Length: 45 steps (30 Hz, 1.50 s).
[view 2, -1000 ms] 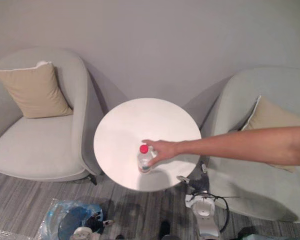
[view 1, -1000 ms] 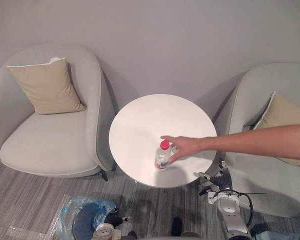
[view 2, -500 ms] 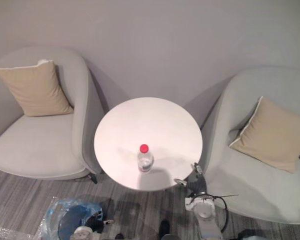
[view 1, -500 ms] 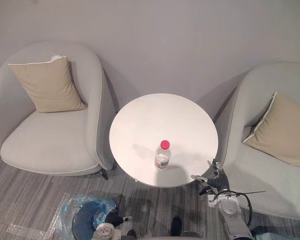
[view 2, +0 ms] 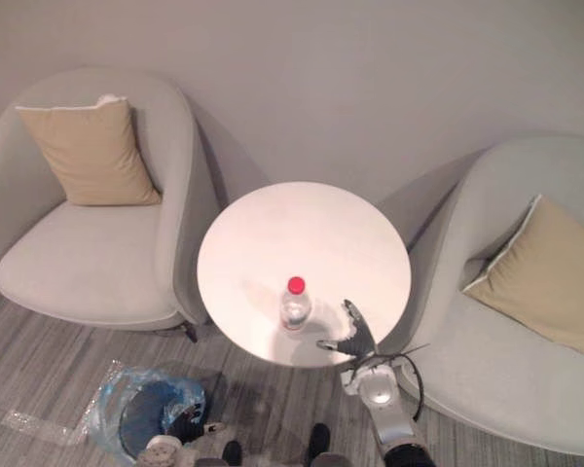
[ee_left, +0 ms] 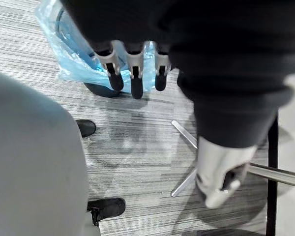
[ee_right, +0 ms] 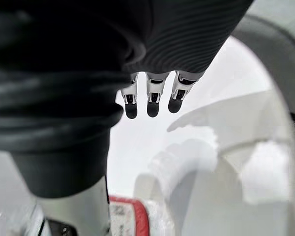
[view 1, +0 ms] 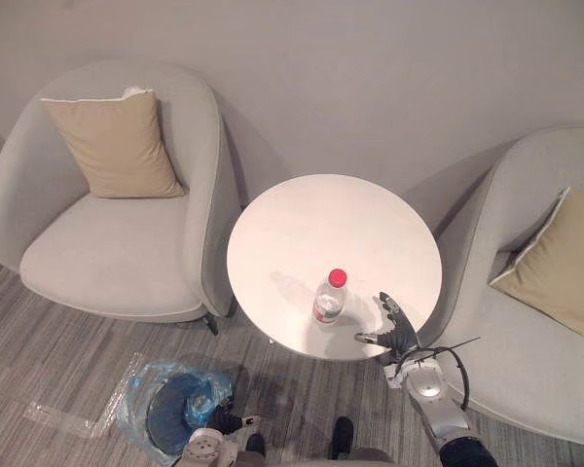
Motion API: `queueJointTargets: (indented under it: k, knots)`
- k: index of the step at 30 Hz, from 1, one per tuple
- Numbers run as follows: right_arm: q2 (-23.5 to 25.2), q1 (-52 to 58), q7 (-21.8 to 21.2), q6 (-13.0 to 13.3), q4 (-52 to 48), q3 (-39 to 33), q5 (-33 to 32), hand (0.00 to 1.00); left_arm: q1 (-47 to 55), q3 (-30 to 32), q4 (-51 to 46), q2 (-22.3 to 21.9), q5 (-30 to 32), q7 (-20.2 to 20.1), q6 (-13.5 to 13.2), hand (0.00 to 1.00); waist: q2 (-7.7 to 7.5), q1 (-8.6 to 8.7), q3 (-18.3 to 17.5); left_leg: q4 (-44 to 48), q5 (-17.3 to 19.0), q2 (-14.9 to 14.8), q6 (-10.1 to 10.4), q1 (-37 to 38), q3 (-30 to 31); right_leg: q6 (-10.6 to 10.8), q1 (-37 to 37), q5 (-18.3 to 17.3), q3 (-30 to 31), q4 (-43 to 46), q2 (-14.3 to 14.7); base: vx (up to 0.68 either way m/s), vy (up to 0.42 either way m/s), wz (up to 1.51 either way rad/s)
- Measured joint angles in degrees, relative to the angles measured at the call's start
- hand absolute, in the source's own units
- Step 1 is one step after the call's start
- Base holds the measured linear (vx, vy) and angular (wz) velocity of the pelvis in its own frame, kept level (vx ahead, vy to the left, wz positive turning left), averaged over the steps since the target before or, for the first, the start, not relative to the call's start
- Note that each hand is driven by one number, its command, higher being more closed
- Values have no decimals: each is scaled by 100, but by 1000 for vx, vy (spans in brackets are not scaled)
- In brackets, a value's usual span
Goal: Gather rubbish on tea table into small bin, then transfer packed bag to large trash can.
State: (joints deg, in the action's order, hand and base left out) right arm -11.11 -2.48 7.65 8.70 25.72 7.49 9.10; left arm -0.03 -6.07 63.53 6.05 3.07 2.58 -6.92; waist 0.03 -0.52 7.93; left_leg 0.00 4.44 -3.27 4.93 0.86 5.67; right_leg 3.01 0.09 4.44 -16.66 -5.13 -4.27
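Plain grey wall, two armchairs, and a round white tea table between them.

Head camera: the bottle stands upright near the table's front edge, so its long axis is vertical. The right hand is at the rim just to the bottle's right, fingers spread and empty. It's clearly the nearer hand. The small bin is down on the floor, front left.

Left wrist view: the left hand hangs with straight fingers, holding nothing.

Right wrist view: the bottle's label is close by the thumb, apart from the fingers.
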Motion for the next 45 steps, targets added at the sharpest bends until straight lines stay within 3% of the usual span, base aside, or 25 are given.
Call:
queueJointTargets:
  k: [13, 14, 21, 30, 36, 45]
  knots:
    - [23, -614, 298, -1, 0, 215, -17, 0, -60, -186, -114, -6, -112, 143, -18, 0, 60, -185, 91, -86, -130, 11, 29, -268, 296, -25, -130, -45, -290, 3, -13, -6, -1, 14]
    - [31, -691, 340, -2, 2, 228, -18, 100, -79, -186, -113, -13, -117, 179, -18, 0, 73, -208, 106, -86, -148, 12, 37, -292, 321, -27, -174, -43, -318, 4, -14, 8, 1, 12]
    - [118, -1274, 476, -11, 268, 406, -147, 100, -122, -191, -129, -12, -216, 220, -24, 0, 79, -286, 187, -73, -154, 19, 44, -389, 406, -32, -201, -48, -373, 5, -17, -7, 4, 4]
    - [181, -1218, 420, -25, 261, 450, -281, 100, -126, -194, -222, -17, -214, 221, -14, 0, 91, -315, 255, -71, -157, 14, 48, -382, 430, -46, -218, -101, -372, 62, -25, 5, 2, 3]
    - [204, -54, 189, -13, -897, 384, -252, 100, -126, -192, -215, -22, -147, 206, 21, 0, 87, -256, 252, -73, -129, -18, 24, -200, 215, -12, -240, -256, -35, 332, -51, -5, 16, -11]
    - [213, 889, -46, 25, -1611, 155, -226, 100, -115, -240, -87, -14, 22, 167, 113, 0, 46, -87, 90, 138, 117, -83, 2, -77, -511, 12, -408, -205, 703, 444, 20, -37, 22, -41]
